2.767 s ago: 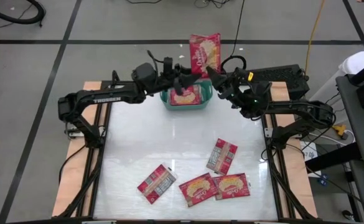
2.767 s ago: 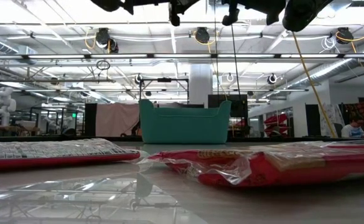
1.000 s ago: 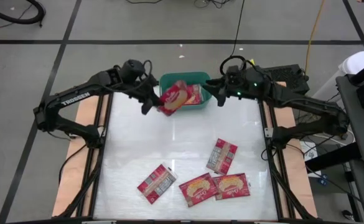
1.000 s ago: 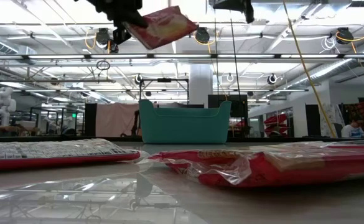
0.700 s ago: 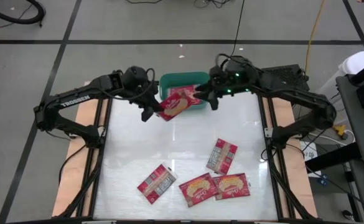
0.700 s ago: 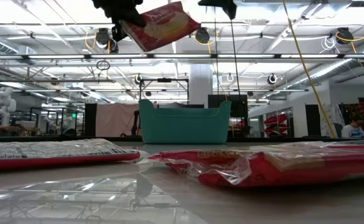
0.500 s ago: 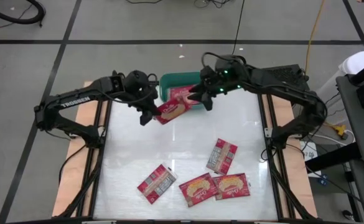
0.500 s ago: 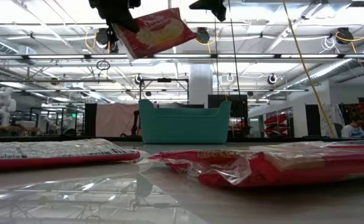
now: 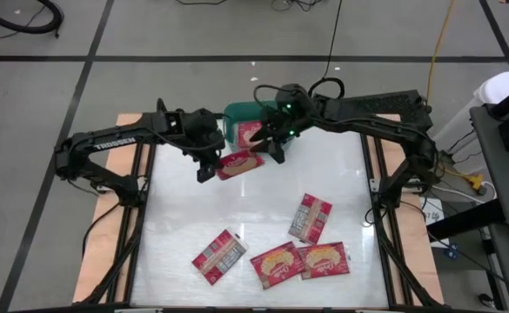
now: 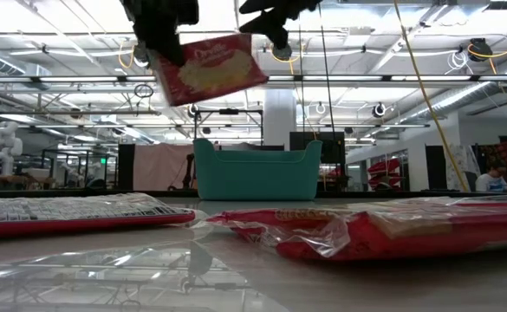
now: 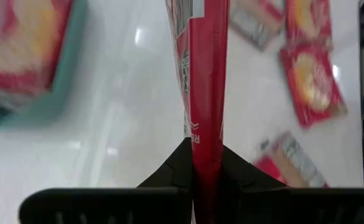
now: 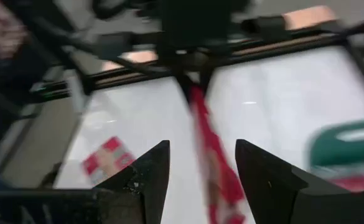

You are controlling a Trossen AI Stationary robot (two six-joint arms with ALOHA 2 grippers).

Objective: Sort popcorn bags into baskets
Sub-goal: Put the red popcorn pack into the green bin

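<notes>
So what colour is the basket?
Teal-green basket, clearest in the low view.

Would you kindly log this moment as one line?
left gripper: shut on popcorn bag, held aloft | right gripper: open, beside bag | basket: holds bags | table: four bags

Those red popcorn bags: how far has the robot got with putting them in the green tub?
Partly done. The teal-green plastic tub already holds at least one red packet. The left gripper is shut on another red popcorn packet, held in the air in front of the tub, with the open right gripper at its other end. Four red packets lie on the white table, not yet sorted.
</notes>
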